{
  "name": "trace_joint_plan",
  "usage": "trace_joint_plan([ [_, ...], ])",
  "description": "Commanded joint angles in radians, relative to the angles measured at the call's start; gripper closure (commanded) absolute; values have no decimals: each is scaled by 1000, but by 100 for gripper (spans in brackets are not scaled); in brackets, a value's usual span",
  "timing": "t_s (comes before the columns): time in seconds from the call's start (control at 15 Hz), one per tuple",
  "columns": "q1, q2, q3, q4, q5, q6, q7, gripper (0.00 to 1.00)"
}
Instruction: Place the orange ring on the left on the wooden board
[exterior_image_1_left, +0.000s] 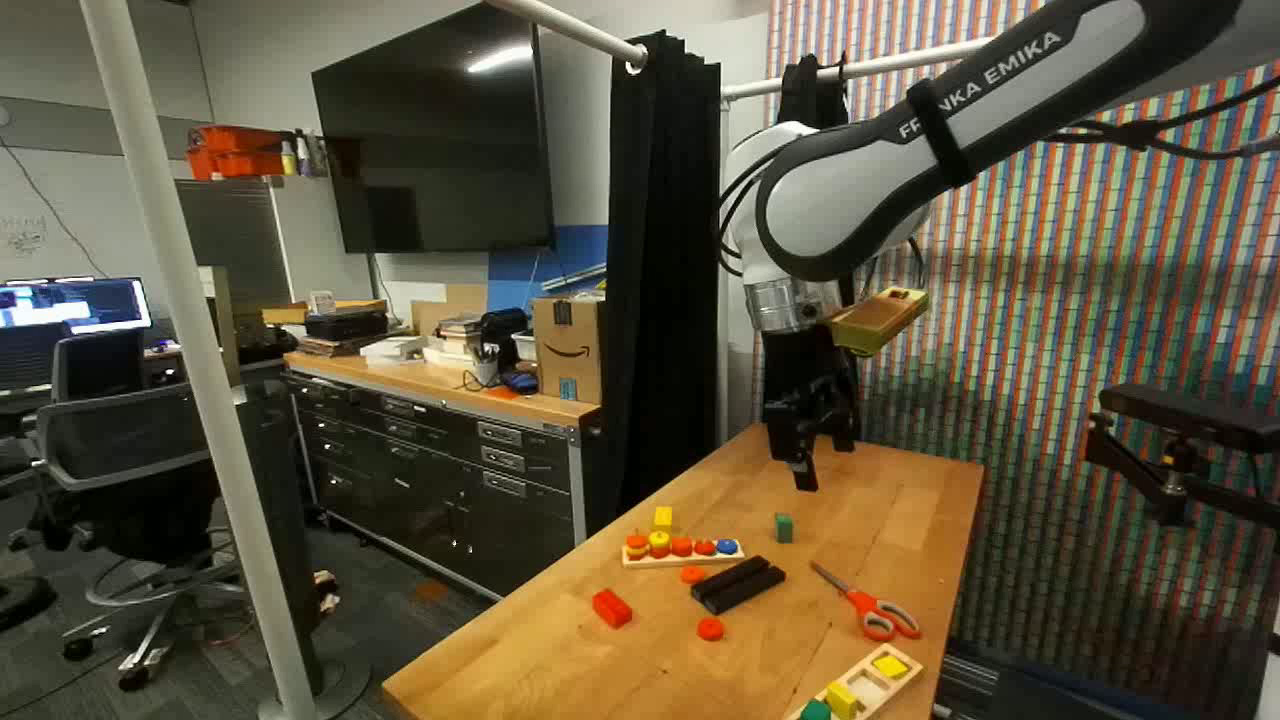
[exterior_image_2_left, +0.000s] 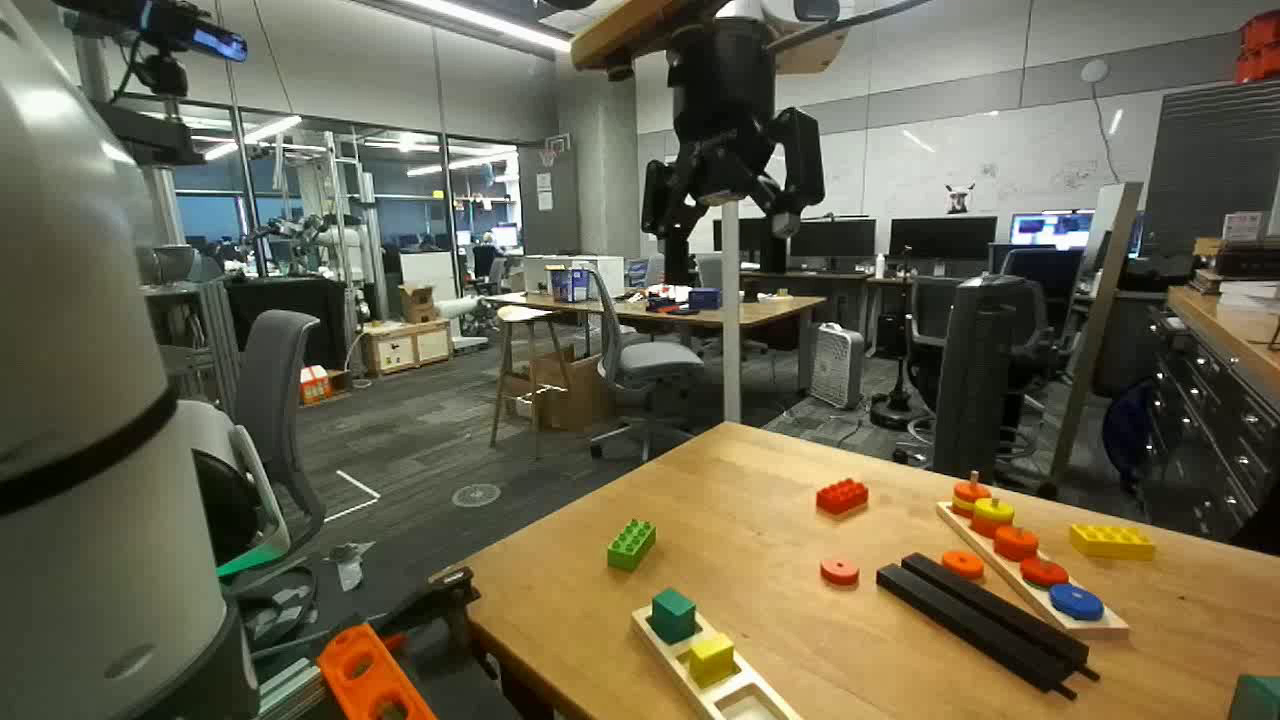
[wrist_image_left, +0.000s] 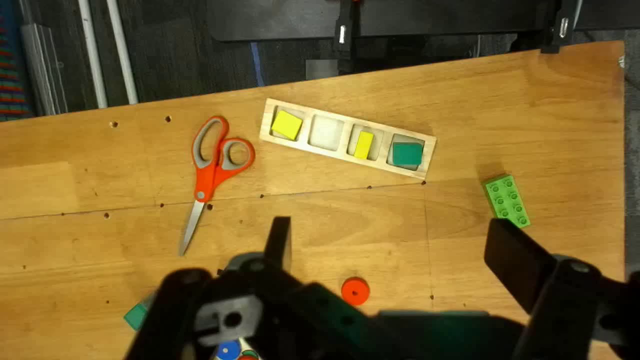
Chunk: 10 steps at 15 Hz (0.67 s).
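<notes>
The wooden board (exterior_image_1_left: 680, 563) is a pale slab with red, orange, yellow and blue discs on it; it also shows in an exterior view (exterior_image_2_left: 1105, 628). One loose orange ring (exterior_image_1_left: 692, 574) lies beside the board; it also shows in an exterior view (exterior_image_2_left: 962, 565). Another red-orange ring (exterior_image_1_left: 710, 629) lies farther off, also in an exterior view (exterior_image_2_left: 839, 573) and the wrist view (wrist_image_left: 355, 292). My gripper (exterior_image_1_left: 824, 466) is open and empty, high above the table; its fingers stand wide apart in the wrist view (wrist_image_left: 390, 240). The gripper body hides most of the board there.
Two black bars (exterior_image_1_left: 738, 585) lie by the board. Red-handled scissors (wrist_image_left: 212, 175) and a compartment tray (wrist_image_left: 345, 159) with yellow and green blocks lie along one edge. A red brick (exterior_image_2_left: 842, 496), green brick (exterior_image_2_left: 631, 544), yellow brick (exterior_image_2_left: 1112, 541) and green block (exterior_image_1_left: 783, 528) are scattered around.
</notes>
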Motion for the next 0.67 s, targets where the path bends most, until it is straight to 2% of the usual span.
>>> trace_joint_plan([
  [0.0, 10, 0, -9, 3, -3, -2, 3, 0],
  [0.33, 10, 0, -9, 5, -3, -2, 3, 0],
  [0.6, 2, 37, -24, -40, 1, 108, 16, 0],
])
